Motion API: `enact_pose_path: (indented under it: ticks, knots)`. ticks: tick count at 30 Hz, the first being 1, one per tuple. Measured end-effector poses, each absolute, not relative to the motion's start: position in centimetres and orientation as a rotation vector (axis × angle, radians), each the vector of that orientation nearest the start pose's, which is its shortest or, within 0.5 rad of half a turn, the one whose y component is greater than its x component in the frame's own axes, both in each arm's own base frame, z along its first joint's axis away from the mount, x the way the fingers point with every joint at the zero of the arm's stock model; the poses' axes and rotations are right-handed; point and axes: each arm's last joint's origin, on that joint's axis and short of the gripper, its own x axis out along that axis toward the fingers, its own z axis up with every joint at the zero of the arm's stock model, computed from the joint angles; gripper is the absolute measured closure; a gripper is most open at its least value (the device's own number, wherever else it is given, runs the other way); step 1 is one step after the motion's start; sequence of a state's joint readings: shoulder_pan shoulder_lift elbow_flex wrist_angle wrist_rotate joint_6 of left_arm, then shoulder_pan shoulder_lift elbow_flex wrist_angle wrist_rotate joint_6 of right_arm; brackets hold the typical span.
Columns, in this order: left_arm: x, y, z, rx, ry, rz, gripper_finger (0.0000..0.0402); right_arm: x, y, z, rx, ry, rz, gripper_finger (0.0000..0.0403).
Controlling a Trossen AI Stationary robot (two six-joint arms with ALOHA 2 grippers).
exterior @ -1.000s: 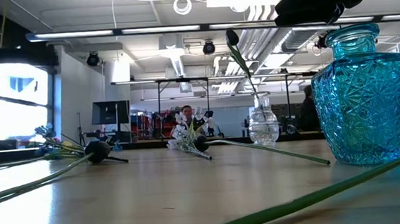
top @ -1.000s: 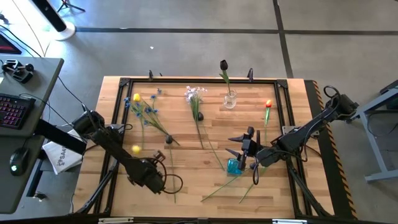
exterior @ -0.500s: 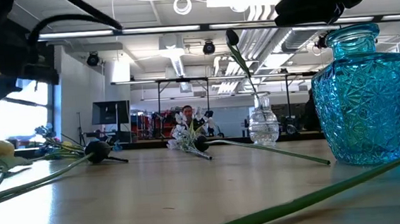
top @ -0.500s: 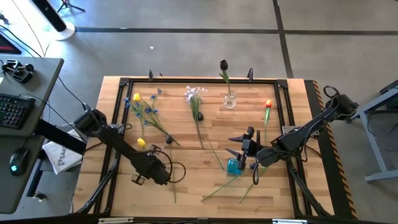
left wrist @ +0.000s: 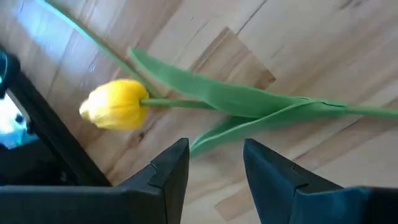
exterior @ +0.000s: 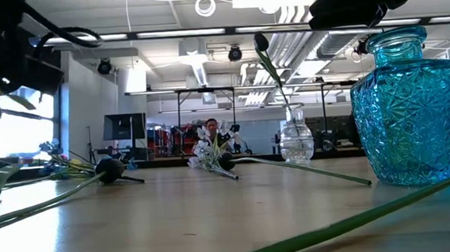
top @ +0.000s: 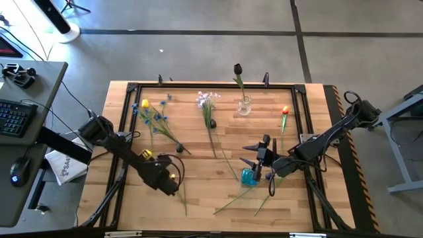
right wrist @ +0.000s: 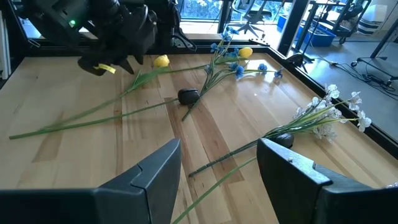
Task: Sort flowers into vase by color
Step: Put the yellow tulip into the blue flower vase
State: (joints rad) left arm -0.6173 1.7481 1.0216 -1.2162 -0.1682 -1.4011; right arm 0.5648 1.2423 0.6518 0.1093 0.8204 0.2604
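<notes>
Two fingers of your left gripper (left wrist: 214, 171) stand apart, empty, just over the yellow tulip (left wrist: 115, 104) near the tabletop's left edge; its stem runs crosswise ahead. Your right gripper (right wrist: 217, 165), also parted, is farther.

A lab: exposed ceiling ducts (exterior: 282, 38), concrete floor (top: 198, 53), keyboard desk (top: 30, 99)

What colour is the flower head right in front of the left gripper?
Yellow. The tulip head shows best in the left wrist view.

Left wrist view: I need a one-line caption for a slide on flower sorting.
Left claw, open, hovers above a yellow tulip lying on the wooden table, its green stem and leaves stretching away.
</notes>
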Motion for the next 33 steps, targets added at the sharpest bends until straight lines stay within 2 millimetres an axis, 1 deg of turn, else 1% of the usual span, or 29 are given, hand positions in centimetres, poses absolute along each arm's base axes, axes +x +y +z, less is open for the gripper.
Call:
enact_pose_path:
  ticks: [5,8,10,12,15,17,19,21,26,30,33]
  knots:
    - [20.2,-14.4,15.6,-0.352,1.414,0.961,0.0243,22.2,11.6,22.6,-0.052,0.335,-0.296,0.0195]
    - [19.4,-14.1,16.5,-0.425,1.313,0.933,0.0230,22.2,11.5,22.6,-0.053,0.336,-0.296,0.0195]
    - [18.7,-13.8,17.4,-0.488,1.207,0.891,0.0221,22.2,11.5,22.6,-0.056,0.339,-0.296,0.0195]
    - [17.9,-13.3,18.4,-0.559,1.110,0.862,0.0211,22.2,11.5,22.6,-0.056,0.339,-0.296,0.0195]
    - [15.9,-12.1,19.0,-0.638,1.064,0.874,0.0199,22.2,11.5,22.6,-0.056,0.340,-0.296,0.0195]
    - [14.7,-11.3,18.7,-0.699,1.058,0.896,0.0193,22.2,11.5,22.6,-0.057,0.340,-0.296,0.0195]
    - [13.6,-10.6,17.9,-0.747,1.087,0.927,0.0187,22.2,11.5,22.6,-0.057,0.340,-0.296,0.0195]
    - [13.0,-10.2,16.9,-0.783,1.102,0.922,0.0183,22.2,11.5,22.6,-0.057,0.340,-0.296,0.0195]
    - [13.0,-9.6,15.0,-0.874,1.015,0.868,0.0176,22.2,11.5,22.6,-0.064,0.341,-0.297,0.0195]
    - [13.0,-8.9,14.2,-0.893,0.968,0.917,0.0176,22.2,11.5,22.6,-0.064,0.341,-0.297,0.0195]
    - [13.0,-8.4,14.0,-0.895,0.966,0.949,0.0176,22.2,11.5,22.6,-0.064,0.341,-0.297,0.0195]
